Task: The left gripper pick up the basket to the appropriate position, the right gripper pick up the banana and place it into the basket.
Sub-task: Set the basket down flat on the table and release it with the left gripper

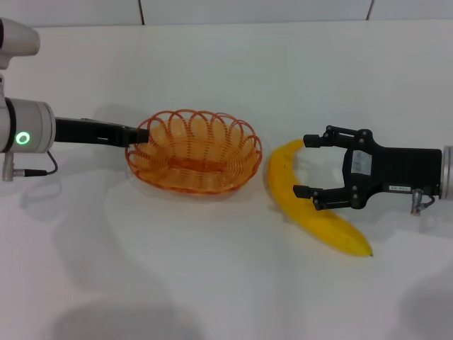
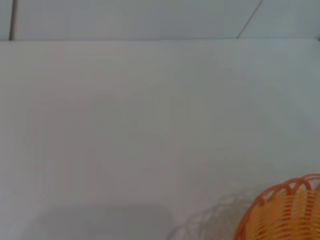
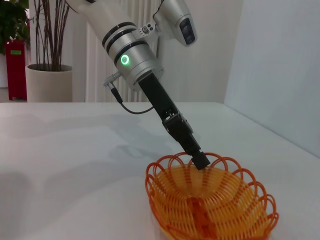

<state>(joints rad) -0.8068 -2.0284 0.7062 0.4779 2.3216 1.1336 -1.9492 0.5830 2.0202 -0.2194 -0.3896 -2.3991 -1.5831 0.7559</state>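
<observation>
The orange wire basket (image 1: 191,152) stands at the middle of the white table. My left gripper (image 1: 138,136) reaches in from the left and is shut on the basket's left rim. The right wrist view shows this too: the left gripper (image 3: 200,160) sits at the rim of the basket (image 3: 210,210). A piece of the basket (image 2: 290,210) also shows in the left wrist view. The yellow banana (image 1: 322,223) lies on the table just right of the basket. My right gripper (image 1: 302,165) is open, with its two fingers held above the table near the banana's upper half.
The white table (image 1: 212,283) stretches wide in front of and behind the basket. A wall runs along the table's far edge. A potted plant (image 3: 47,82) stands far off beyond the table in the right wrist view.
</observation>
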